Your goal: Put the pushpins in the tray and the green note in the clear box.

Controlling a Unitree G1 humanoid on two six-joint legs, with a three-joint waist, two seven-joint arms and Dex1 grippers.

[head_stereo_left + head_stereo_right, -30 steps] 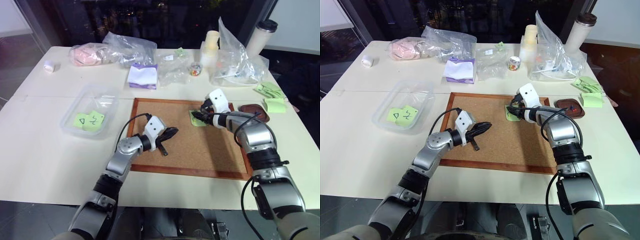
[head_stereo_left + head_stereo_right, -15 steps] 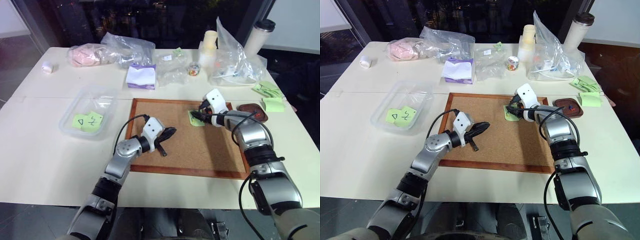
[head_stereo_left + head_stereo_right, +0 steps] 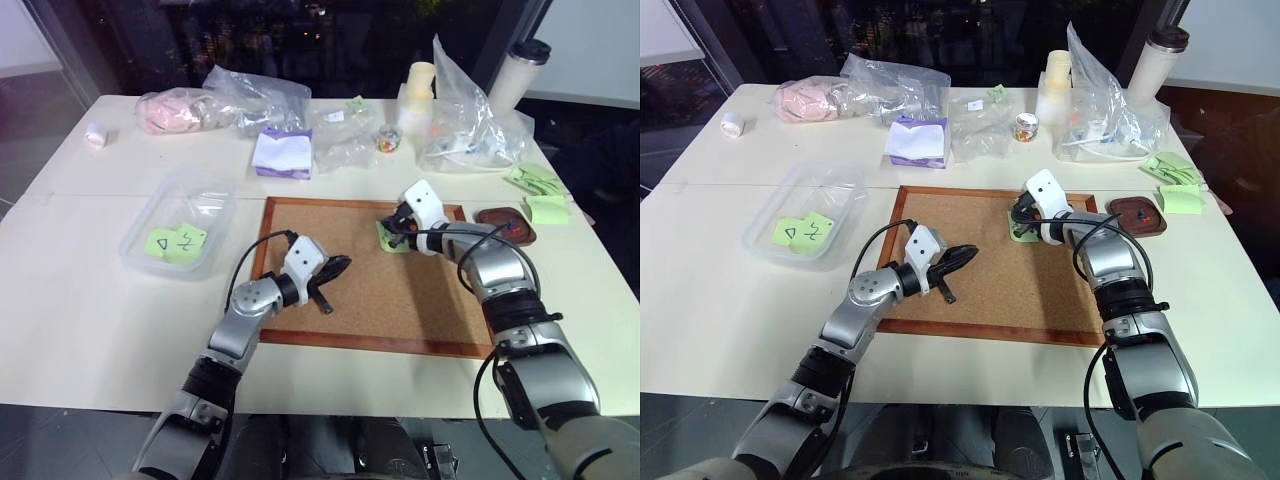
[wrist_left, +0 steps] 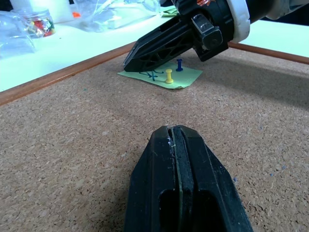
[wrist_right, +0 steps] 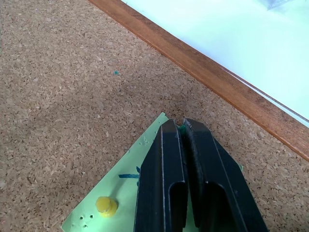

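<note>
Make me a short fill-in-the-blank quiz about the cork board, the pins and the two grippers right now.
1. The green note lies on the ____ board.
2. Beside the blue pushpin stands a ____ pushpin.
3. The right gripper has its fingers ____ over the note.
4. The left gripper holds ____.

Missing words: cork; yellow; shut; nothing

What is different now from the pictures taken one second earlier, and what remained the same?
The right gripper closed its fingers at the far corner of the green note; whether they pinch a pin there cannot be told. The arm itself hardly moved. Unchanged: the note lies on the cork board with a yellow pushpin and a blue pushpin in it, and the left gripper stays shut over the board.
</note>
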